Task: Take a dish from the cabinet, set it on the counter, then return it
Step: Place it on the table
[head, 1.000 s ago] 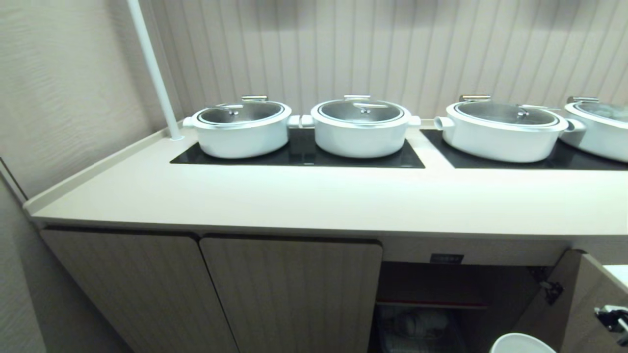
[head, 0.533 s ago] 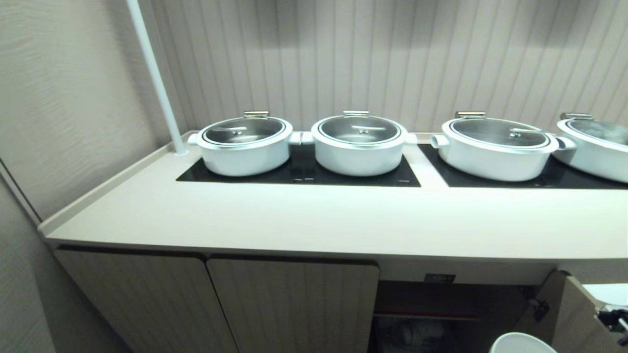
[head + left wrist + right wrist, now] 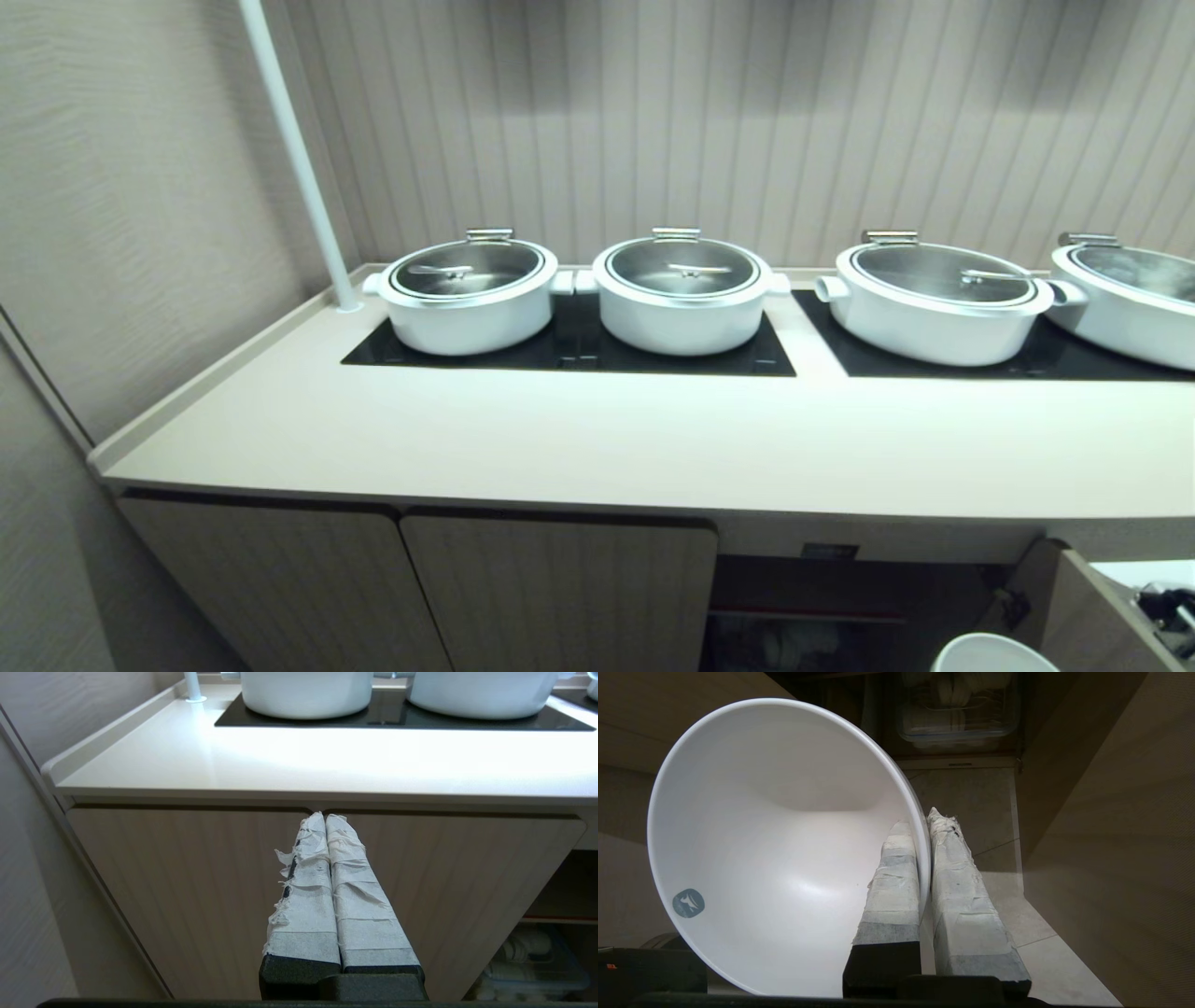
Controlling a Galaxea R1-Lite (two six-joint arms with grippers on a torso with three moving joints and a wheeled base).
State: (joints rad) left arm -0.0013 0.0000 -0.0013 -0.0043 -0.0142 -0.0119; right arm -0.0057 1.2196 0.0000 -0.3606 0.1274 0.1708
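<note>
Dish (image 3: 775, 858) rim is pinched between the taped fingers (image 3: 892, 882) of the right end effector (image 3: 924, 823), one finger inside the bowl and one outside; a small round sticker (image 3: 688, 903) sits on the inner wall. In the head view the dish (image 3: 994, 653) shows at the lower edge, below the counter (image 3: 597, 439) and in front of the open cabinet (image 3: 840, 607), whose door (image 3: 1088, 616) stands swung out. A clear bin (image 3: 957, 714) of white ware sits inside the cabinet. Left end effector (image 3: 325, 817) hangs with its fingers pressed together and empty, before the closed doors (image 3: 196, 882). Four white lidded pots (image 3: 681, 294) stand on black glass panels (image 3: 569, 350).
</note>
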